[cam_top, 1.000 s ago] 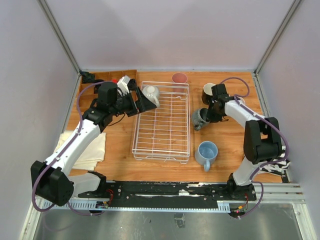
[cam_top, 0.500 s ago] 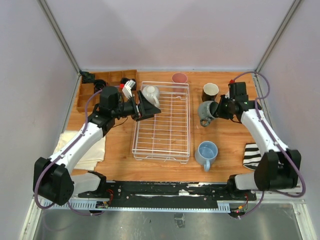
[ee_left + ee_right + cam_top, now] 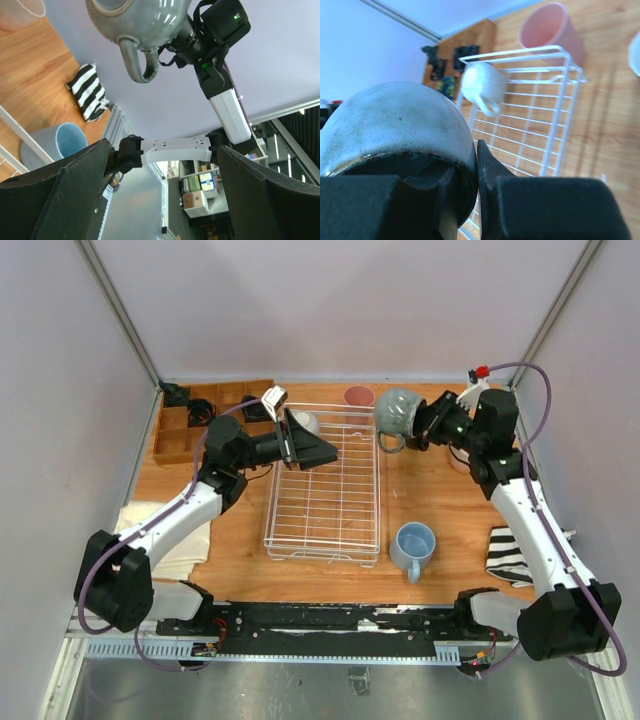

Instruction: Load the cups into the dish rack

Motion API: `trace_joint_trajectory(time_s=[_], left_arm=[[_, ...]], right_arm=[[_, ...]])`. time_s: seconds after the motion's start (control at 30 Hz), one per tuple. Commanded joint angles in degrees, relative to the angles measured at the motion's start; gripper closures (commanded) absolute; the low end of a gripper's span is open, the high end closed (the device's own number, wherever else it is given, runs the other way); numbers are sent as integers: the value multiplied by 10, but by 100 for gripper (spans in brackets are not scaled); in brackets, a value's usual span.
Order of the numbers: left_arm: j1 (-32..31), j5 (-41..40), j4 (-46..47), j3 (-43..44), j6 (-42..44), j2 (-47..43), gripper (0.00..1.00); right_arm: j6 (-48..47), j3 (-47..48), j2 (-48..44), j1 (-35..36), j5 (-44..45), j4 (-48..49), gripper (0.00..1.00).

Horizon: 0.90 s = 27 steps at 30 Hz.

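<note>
The right gripper (image 3: 422, 426) is clenched on the grey-green mug (image 3: 397, 410), one finger inside the rim and the other outside against the wall, as its wrist view shows. The mug hangs in the air, tipped on its side, with its mouth toward the gripper and its handle pointing down. From above it sits at the far right corner of the rack (image 3: 320, 556), overlapping that corner's rim. The left gripper (image 3: 312, 452) hovers over the far left part of the rack, pointing right across it. Its jaws are spread wide with nothing between them, and its wrist camera looks straight at the raised mug and the right arm. The white mug (image 3: 303, 423) is inside the rack at its far left corner, leaning over, partly hidden from above by the left gripper. The pink tumbler (image 3: 359, 397) stands upright on the table just beyond the rack's far rim, outside it. The blue mug (image 3: 413, 543) stands upright on the table just right of the rack's near right corner, handle toward the arm bases. A striped cloth (image 3: 512, 555) lies well to the right of the rack, past the blue mug. A wooden tray (image 3: 178, 432) sits left of the rack's far left corner. A cream cloth (image 3: 185, 535) lies left of the rack's near half, under the left arm.
</note>
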Motion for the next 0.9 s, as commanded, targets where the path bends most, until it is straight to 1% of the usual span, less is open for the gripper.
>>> trace_joint_trajectory(time_s=[0.0, 0.2, 0.37, 0.77, 0.87], left_arm=[[-26, 3, 82, 39, -21, 31, 6], [-37, -13, 85, 66, -7, 53, 6], [-40, -24, 128, 73, -29, 70, 6], [-45, -39, 101, 97, -19, 95, 6], [-45, -48, 100, 94, -17, 96, 5]], right_arm=[[99, 6, 4, 37, -37, 178, 99], [122, 19, 31, 84, -17, 230, 99], [127, 29, 50, 110, -10, 251, 99], [135, 52, 88, 147, -1, 290, 99], [125, 61, 91, 147, 2, 282, 99]])
